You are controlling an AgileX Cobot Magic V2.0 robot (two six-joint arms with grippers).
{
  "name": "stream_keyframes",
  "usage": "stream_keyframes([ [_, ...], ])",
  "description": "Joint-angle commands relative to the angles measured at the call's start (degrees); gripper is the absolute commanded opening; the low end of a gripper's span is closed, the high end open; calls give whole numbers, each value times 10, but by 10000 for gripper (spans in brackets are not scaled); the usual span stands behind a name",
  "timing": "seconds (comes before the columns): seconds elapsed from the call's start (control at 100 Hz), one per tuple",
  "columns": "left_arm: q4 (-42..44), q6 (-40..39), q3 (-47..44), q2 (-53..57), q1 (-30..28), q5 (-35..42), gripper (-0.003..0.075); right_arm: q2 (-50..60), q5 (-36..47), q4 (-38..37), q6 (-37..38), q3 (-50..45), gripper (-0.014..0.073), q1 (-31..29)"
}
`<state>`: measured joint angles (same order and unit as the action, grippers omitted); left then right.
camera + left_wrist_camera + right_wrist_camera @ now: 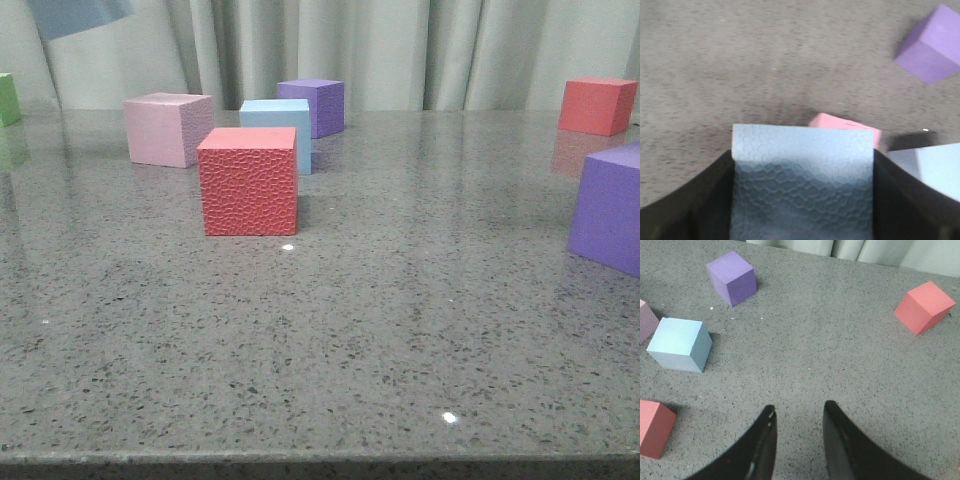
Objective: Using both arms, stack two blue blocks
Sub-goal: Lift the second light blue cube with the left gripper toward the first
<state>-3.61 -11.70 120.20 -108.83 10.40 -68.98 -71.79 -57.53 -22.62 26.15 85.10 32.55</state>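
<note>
At far left, high above the bench (400, 330), left claw (802, 200) pinches one blue block (802, 170), seen at the front view's top corner. Second blue block (283, 122) sits on bench behind red cube (248, 180), beside pink cube (166, 128). Right claw (799, 440) spread, empty. Step: carry. Next: lower held block squarely onto the resting one.
</note>
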Motion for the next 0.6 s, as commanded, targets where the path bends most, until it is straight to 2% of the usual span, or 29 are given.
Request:
stream_keyframes([
  [0.0, 2, -19, 18, 28, 24, 37, 316, 24, 40, -24, 4, 0, 248, -3],
  [0.23, 19, -39, 18, 28, 78, 62, 316, 47, 50, -24, 12, -30, 248, -5],
  [0.59, 19, -67, 18, 9, 136, 92, 316, 85, 59, -24, 16, -61, 248, -65],
])
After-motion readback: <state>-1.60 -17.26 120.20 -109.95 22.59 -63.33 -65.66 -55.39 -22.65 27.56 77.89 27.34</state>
